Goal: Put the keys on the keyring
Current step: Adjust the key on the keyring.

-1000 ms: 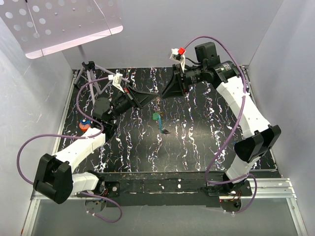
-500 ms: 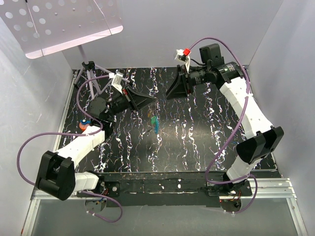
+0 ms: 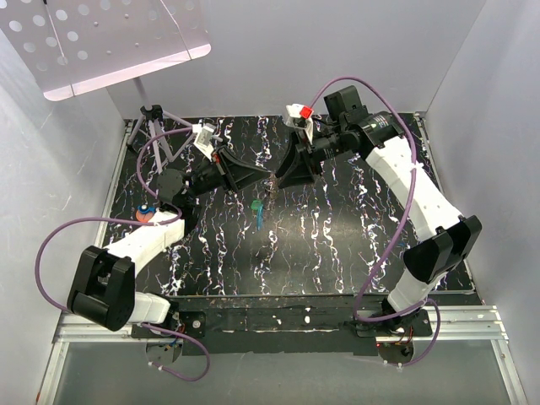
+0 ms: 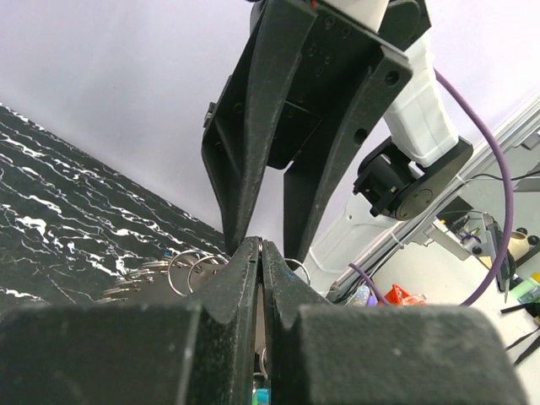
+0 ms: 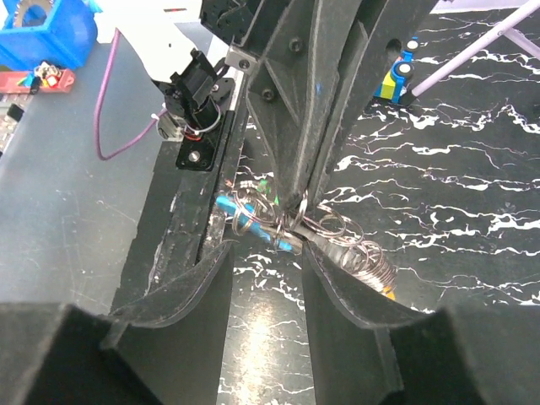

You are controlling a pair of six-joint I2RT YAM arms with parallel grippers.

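My left gripper [image 3: 267,179] is shut on a thin silvery keyring [image 5: 300,207] and holds it above the table. Its closed fingertips [image 4: 259,246] show in the left wrist view. A blue key [image 5: 252,221], a teal-green key [image 3: 256,207] and a tangle of several wire rings [image 5: 344,238] hang from it. A yellow-orange bit [image 5: 385,294] shows under the rings. My right gripper [image 5: 266,253] [image 3: 281,180] is open, tip to tip with the left gripper, its jaws on either side of the hanging bunch without gripping it.
The table is black marble-patterned [image 3: 337,236]. A small tripod [image 3: 153,126] stands at the back left. A round orange and blue object [image 3: 145,214] lies at the left edge. White walls close in the sides and back.
The two grippers drew apart half a second ago and have come back together over the table's middle. The hanging keys have swung slightly left.
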